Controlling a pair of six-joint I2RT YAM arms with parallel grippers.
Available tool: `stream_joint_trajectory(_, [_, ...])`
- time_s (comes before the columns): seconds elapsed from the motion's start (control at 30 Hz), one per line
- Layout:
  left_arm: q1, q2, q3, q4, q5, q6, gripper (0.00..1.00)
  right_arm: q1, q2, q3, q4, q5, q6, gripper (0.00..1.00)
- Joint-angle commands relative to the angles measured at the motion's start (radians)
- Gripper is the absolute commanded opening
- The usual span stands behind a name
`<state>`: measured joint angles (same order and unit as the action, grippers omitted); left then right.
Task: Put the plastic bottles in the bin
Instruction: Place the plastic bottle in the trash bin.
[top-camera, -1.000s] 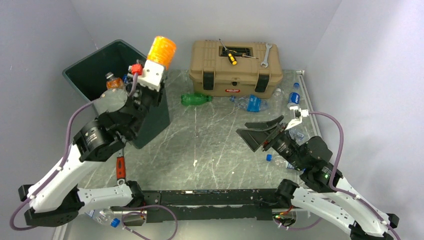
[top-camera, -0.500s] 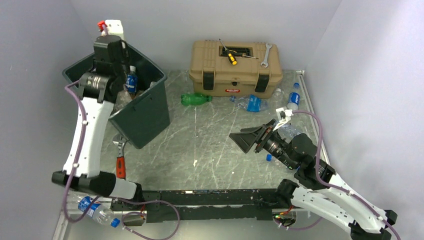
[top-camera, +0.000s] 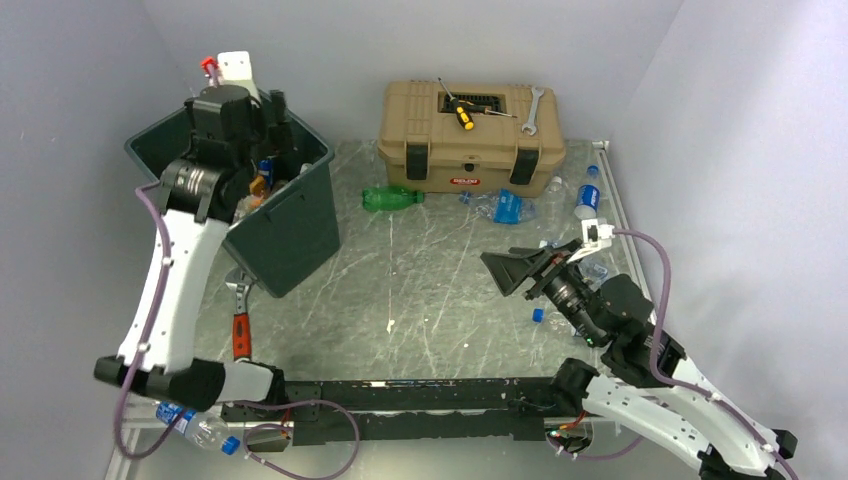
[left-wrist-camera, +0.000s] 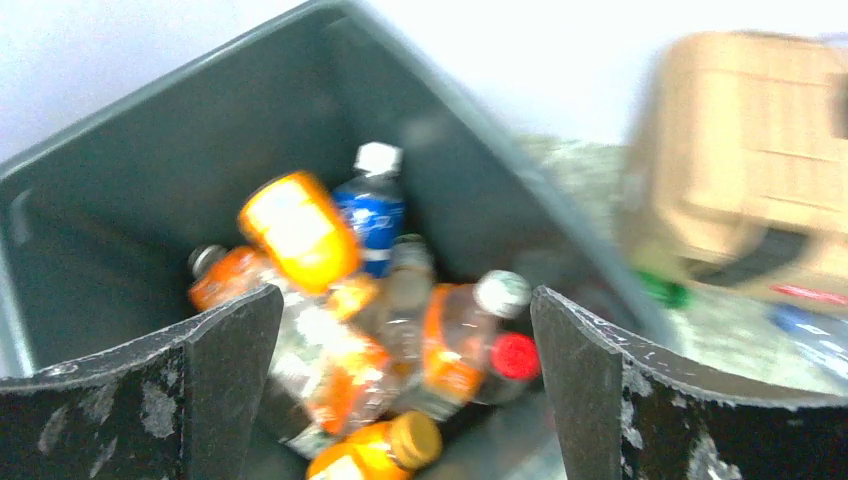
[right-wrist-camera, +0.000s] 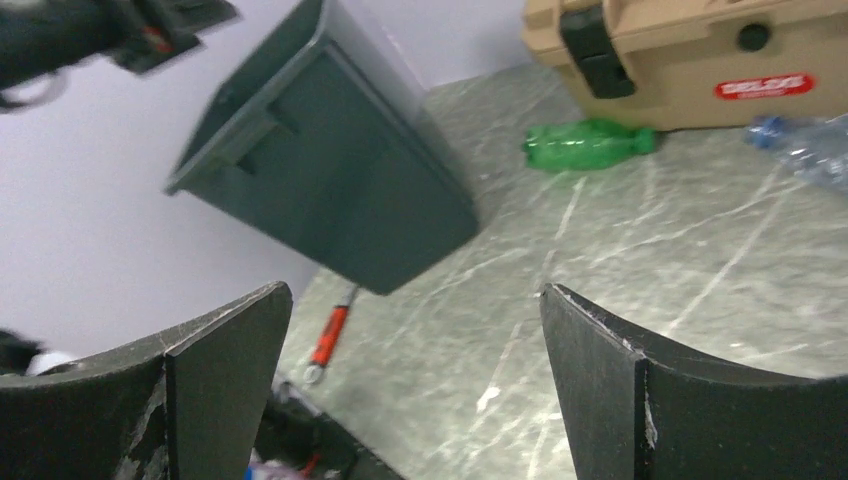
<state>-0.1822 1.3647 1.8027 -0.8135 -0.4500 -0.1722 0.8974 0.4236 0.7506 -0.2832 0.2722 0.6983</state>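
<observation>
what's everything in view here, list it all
bin: one, dark green, far left
bottles in bin: several, orange and clear, piled inside
toolbox: one, tan, far centre
green bottle: one, lying before toolbox
clear bottles: several, blue labels, mostly right of toolbox
screwdrivers: two, one yellow handle, one dark handle, on toolbox
spanner: one, silver, on toolbox
wrench: one, orange handle, beside bin
left pincer: one, black, open above bin
right pincer: one, black, open over table
</observation>
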Motion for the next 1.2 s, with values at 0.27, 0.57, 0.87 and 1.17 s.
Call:
stream_joint_trajectory(0.27, [-0.472,-0.228,-0.211,0.167,0.330,0.124,1.00,0.002,0.267,-0.051,0.094,0.197,-0.173,1.00])
stream_joint_trajectory(0.57, [-0.548,-0.409,-0.526,0.294,0.654,0.381,0.99,-0.010,0.487,-0.108,0.195,0.268,-0.130,0.99])
stream_joint_trajectory(0.87, [-0.550,-0.452,-0.770,0.442,0.581,0.288,0.99,-0.347,0.600,-0.122,0.126,0.241,0.022,0.97])
stream_joint_trajectory(1.17, [-0.548,-0.455,-0.800,0.451,0.513,0.213,0.99,-0.533,0.705,-0.090,0.168,0.433,0.067,0.99])
